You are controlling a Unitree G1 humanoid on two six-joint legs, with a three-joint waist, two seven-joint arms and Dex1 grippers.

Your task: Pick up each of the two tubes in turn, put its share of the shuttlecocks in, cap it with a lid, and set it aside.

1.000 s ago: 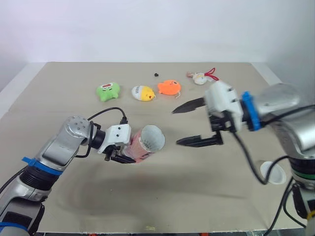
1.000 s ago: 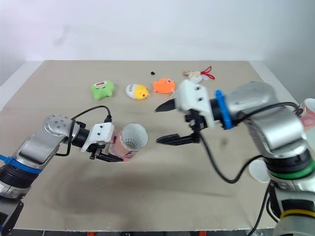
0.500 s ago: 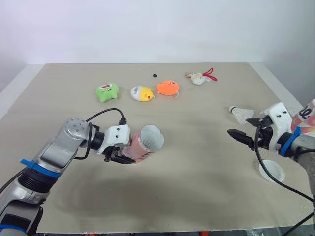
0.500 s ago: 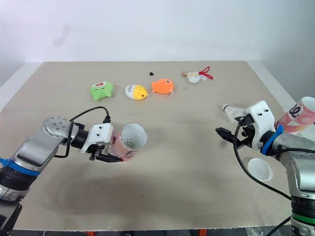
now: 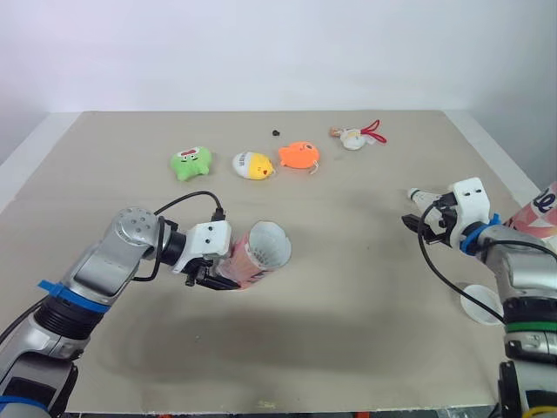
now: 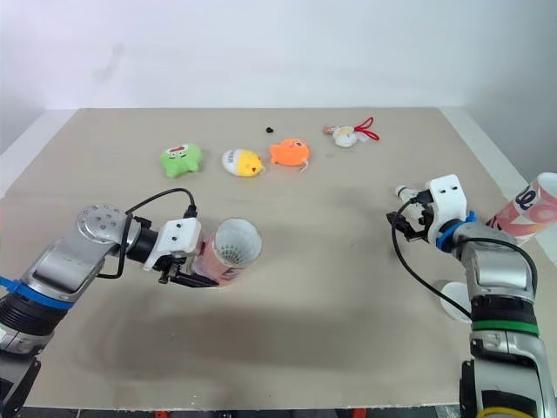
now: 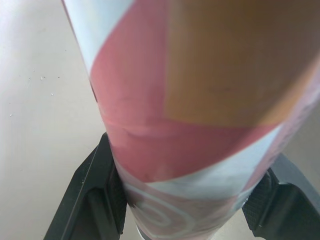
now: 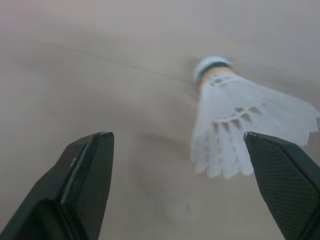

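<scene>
The desk point(image 5: 348, 270) is plain beige. The tube point(image 5: 257, 252) on the left has pink, pale blue and orange patches with a white swirl, and is white inside. The other tube point(image 6: 525, 209), at the right edge, is pink and white with dark marks. The shuttlecock point(image 8: 235, 117) has white feathers and a white tip ringed in green and orange. The lid point(image 5: 480, 306) is white.

Along the far side lie a green toy point(image 5: 190, 162), a yellow-and-white toy point(image 5: 252, 165), an orange toy point(image 5: 298, 155) and a white toy point(image 5: 355, 137) with a red cord. The left tool point(image 5: 212, 277) and right tool point(image 8: 179, 145) have black fingers.
</scene>
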